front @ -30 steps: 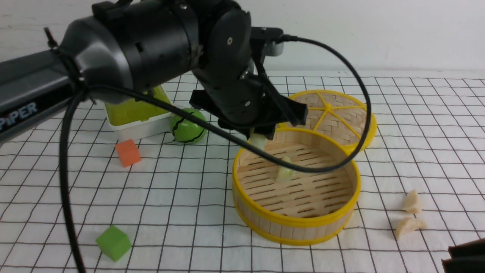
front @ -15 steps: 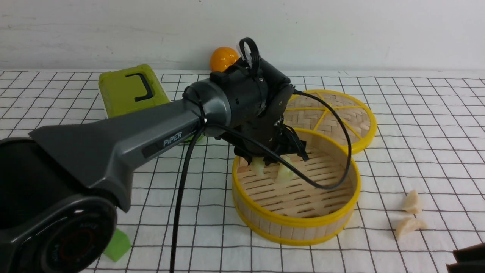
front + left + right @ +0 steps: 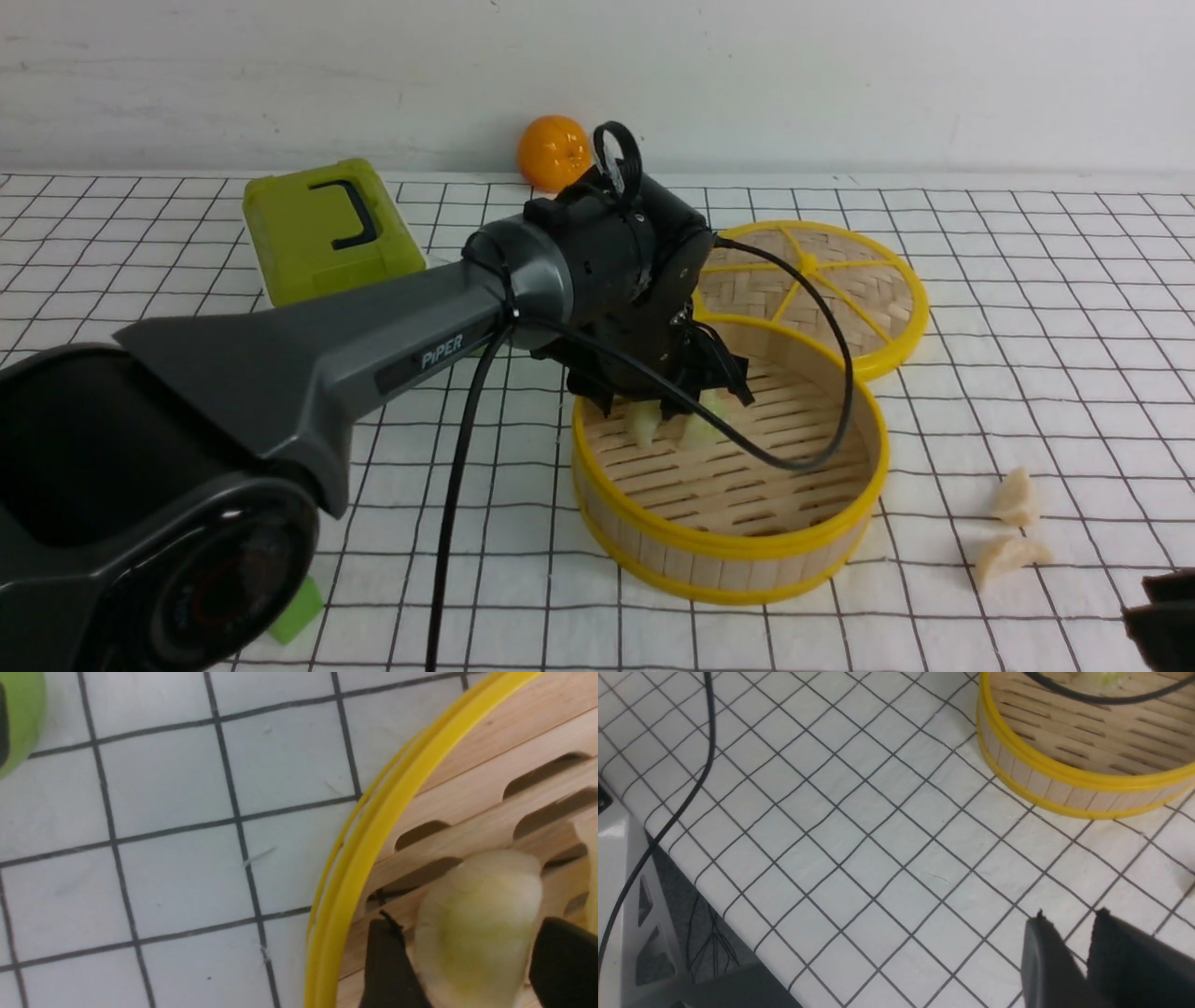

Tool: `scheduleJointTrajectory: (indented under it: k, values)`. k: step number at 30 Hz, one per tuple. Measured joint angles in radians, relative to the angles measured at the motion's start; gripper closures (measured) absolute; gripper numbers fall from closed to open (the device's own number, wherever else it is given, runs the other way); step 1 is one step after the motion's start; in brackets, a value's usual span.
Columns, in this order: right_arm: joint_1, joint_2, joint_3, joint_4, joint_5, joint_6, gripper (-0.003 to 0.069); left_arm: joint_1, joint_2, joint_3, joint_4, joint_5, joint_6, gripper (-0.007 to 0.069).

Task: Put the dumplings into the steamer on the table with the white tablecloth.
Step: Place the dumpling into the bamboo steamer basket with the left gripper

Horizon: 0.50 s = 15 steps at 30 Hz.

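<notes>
Left arm's jaws [image 3: 462, 952]: standing wide around greenish dumpling [image 3: 476, 933] on steamer [image 3: 728, 547] slats, near-left | Advisory: lifting straight up, clearing rim and neighbouring dumpling [image 3: 707, 422] | Right arm's jaws [image 3: 1064, 933]: slightly parted | Two cream dumplings [image 3: 1014, 528]: right, outside, on surface [image 3: 934, 625]

green block [image 3: 299, 611] mostly hidden behind the left arm [image 3: 420, 350], green ball [image 3: 17, 718] cut off by the left wrist view's edge, right gripper [image 3: 1066, 919] cropped at the front view's corner
</notes>
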Motion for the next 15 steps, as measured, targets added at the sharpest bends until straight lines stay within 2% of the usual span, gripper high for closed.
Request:
scheduleJointTrajectory:
  k: [5, 10, 15]
  values:
    - [0.000, 0.000, 0.000, -0.157, -0.067, 0.188, 0.0502, 0.000, -0.075, -0.041, 0.005, 0.130, 0.090, 0.0208]
    - [0.000, 0.036, 0.000, -0.335, -0.146, 0.390, 0.0494, 0.000, -0.287, -0.054, -0.010, 0.243, 0.210, 0.0226]
    - [0.000, 0.157, 0.000, -0.477, -0.172, 0.537, 0.0490, 0.000, -0.511, -0.039, -0.057, 0.316, 0.260, 0.0253]
